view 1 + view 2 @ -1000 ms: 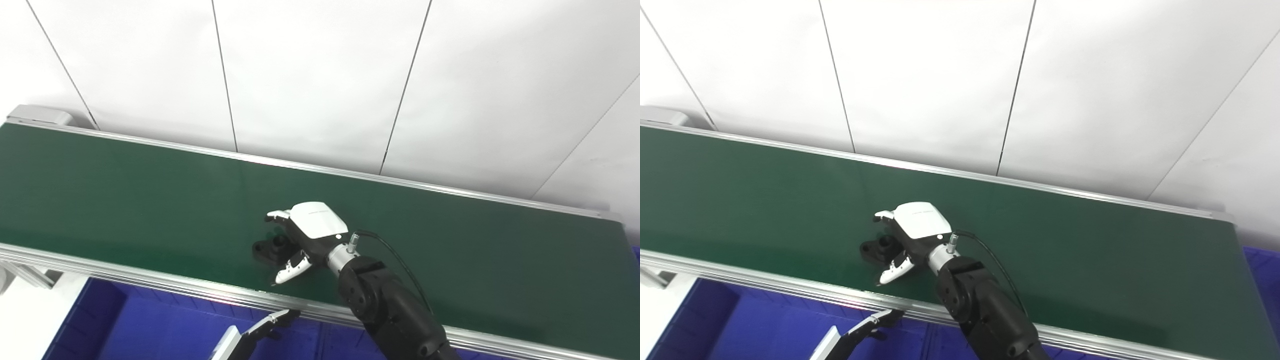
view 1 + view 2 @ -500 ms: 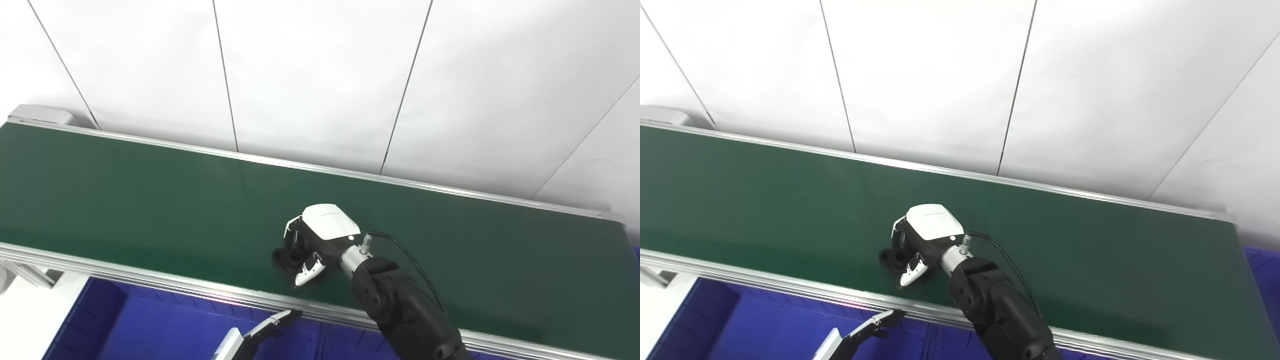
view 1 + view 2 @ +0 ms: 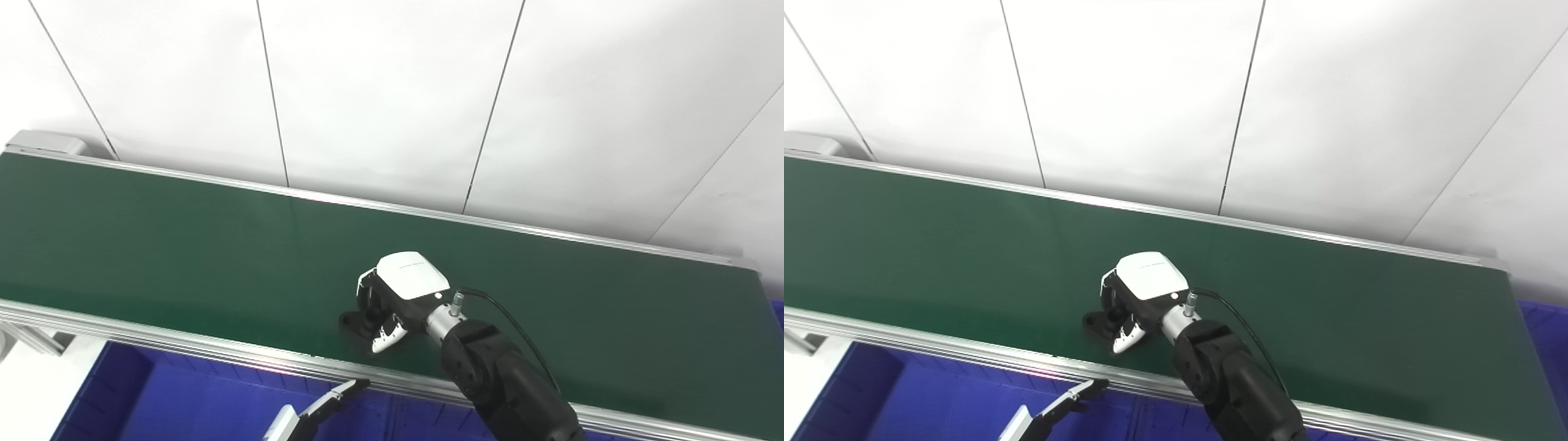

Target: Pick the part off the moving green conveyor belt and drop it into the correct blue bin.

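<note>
A small black part [image 3: 355,322] lies on the green conveyor belt [image 3: 184,245] near its front rail. My right hand [image 3: 392,297] has its white-backed palm over the part, fingers and thumb curled around it, so most of the part is hidden. The part still seems to rest on the belt. Only the fingertips of my left hand [image 3: 334,398] show, low over the blue bin [image 3: 184,404] below the rail; how its fingers stand is unclear.
A silver rail [image 3: 184,352] edges the belt's front, and another runs along the back by the white panelled wall [image 3: 392,92]. More blue bin [image 3: 1543,331] shows at the belt's right end.
My right hand went from open beside the part to curled around it, and hand and part have shifted to the right along the belt. The left hand has barely moved.
</note>
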